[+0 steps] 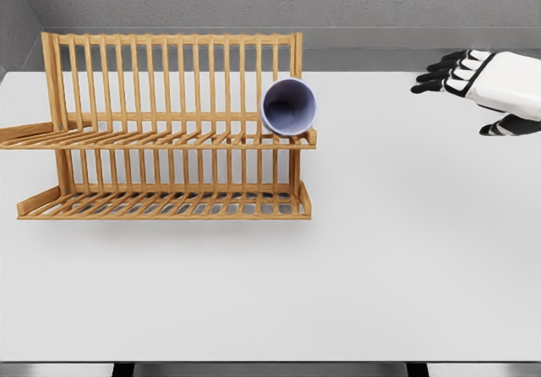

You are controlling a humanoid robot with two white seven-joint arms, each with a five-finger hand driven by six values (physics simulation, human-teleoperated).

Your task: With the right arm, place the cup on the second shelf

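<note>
— Right hand (486, 85): how is it seen?
— White shell, black fingers (435, 77) spread, nothing gripped; it is held well right of the rack (169, 132).
— And the rack?
— Slatted pale wood, two tiers, set on a smooth white table (380, 267).
— The cup (289, 106)?
— Round, glossy lavender, standing upright at the upper tier's right end; its mouth is turned up, toward the camera.

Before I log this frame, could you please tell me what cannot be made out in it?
- Left arm: not in the head view at all.
- Right hand: wrist and arm cut off by the right edge.
- Cup on the rack's upper shelf: only its open mouth faces the camera, so its base and any handle are hidden.
</note>
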